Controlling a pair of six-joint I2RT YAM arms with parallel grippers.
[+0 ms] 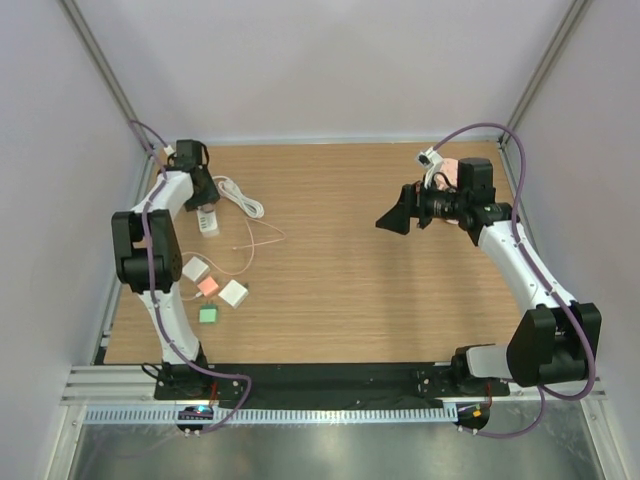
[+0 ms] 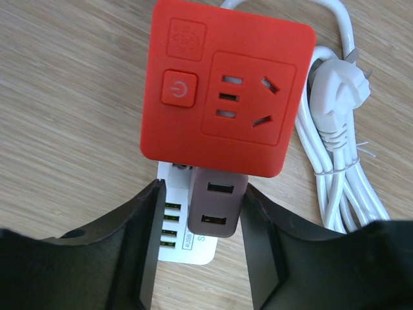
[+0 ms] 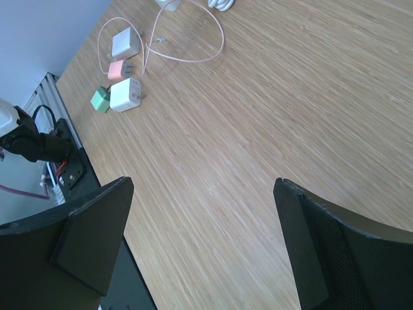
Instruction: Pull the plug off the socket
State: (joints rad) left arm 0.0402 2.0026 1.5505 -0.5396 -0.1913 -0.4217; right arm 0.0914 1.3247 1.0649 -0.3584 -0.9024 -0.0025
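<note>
In the left wrist view a red-topped socket cube (image 2: 226,90) with a white USB base (image 2: 174,226) lies on the wooden table. A brown two-port plug (image 2: 216,206) is stuck into its near side. My left gripper (image 2: 203,187) straddles them. Its left finger lies against the white base and its right finger against the plug. In the top view this gripper (image 1: 205,205) is at the far left, over the socket (image 1: 209,222). My right gripper (image 1: 400,215) hangs open and empty above the table's right half (image 3: 203,184).
The socket's coiled white cable (image 2: 342,174) and its white wall plug (image 2: 339,87) lie just right of the cube. Several small chargers, white (image 1: 195,268), pink (image 1: 208,285), white (image 1: 234,293) and green (image 1: 208,314), lie near the left edge beside a thin pink cable (image 1: 250,245).
</note>
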